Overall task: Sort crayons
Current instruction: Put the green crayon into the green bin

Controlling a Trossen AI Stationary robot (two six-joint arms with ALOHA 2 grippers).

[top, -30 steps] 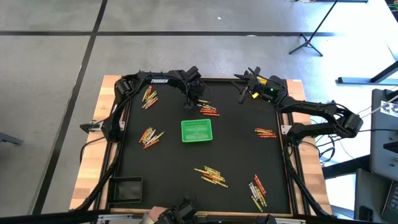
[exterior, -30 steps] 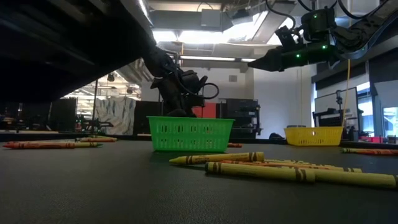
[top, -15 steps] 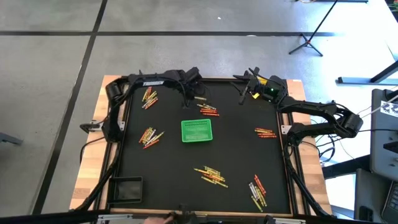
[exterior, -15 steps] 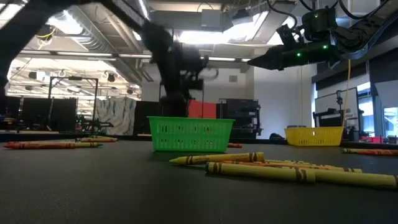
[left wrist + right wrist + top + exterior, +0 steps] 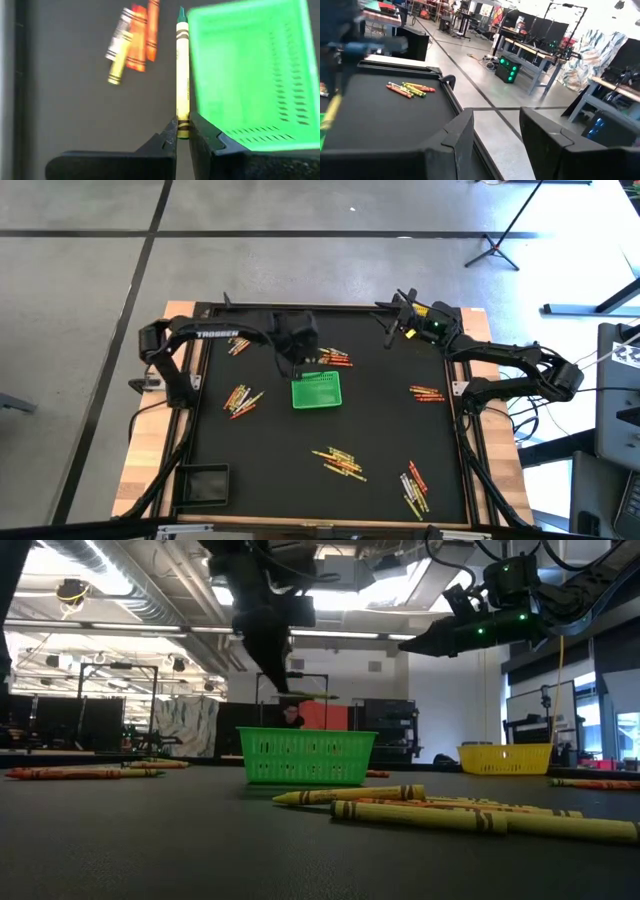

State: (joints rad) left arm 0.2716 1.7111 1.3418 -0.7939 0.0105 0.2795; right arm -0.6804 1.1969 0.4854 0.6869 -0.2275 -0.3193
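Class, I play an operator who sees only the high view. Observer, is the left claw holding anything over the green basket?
Observer: Yes. In the left wrist view the left claw is shut on a green crayon by one end.
Operator: Is the crayon inside the green basket yet?
Observer: No. The low view shows it held level, above the green basket.
Operator: And the right claw?
Observer: The right claw is open and empty, raised at the table's far edge.

A green crayon (image 5: 182,75) is being held by its end in the air. Mixed red, orange and yellow crayons (image 5: 339,462) are lying scattered in clusters.
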